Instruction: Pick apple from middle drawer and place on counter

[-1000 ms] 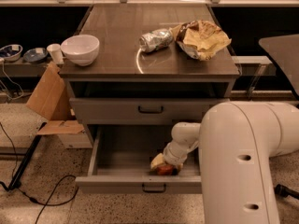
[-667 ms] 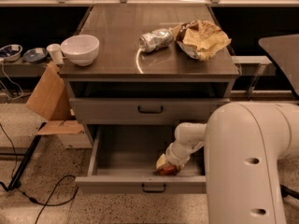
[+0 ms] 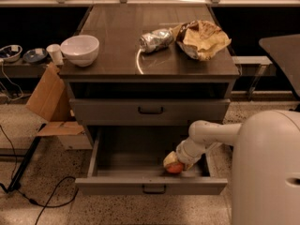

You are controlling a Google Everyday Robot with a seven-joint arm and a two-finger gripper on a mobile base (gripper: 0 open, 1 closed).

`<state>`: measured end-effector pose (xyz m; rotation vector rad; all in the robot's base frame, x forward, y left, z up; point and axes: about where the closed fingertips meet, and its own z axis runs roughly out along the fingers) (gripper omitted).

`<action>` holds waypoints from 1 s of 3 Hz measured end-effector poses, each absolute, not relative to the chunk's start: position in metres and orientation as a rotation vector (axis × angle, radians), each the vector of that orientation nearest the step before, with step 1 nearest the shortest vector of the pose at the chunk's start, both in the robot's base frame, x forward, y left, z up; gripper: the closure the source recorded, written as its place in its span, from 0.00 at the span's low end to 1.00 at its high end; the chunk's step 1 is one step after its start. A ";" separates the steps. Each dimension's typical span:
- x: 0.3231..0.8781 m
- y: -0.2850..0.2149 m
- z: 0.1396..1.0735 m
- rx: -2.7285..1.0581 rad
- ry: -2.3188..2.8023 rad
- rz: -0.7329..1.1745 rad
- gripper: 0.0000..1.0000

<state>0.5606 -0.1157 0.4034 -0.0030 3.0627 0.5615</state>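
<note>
The small round orange-red apple [image 3: 175,168] is seen in the pulled-out, wide shallow grey metal middle drawer [image 3: 150,185], towards its front right, just behind the low front panel. The white arm's two-finger gripper [image 3: 172,162] is lowered onto it from the right (the fruit is clasped). The dark brown glossy counter [image 3: 117,36] above bears a round white bowl [image 3: 80,49].

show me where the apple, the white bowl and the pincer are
apple [image 3: 175,168], camera view: its orange-red visible side.
white bowl [image 3: 80,50], camera view: its outer wall.
pincer [image 3: 170,160], camera view: its tip, down in the open middle drawer [image 3: 117,185] at the apple.
</note>
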 end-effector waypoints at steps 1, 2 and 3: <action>0.563 -0.142 0.440 -0.030 3.016 0.582 1.00; 0.567 -0.170 0.486 -0.085 2.978 0.565 1.00; 0.568 -0.192 0.531 -0.145 2.955 0.497 1.00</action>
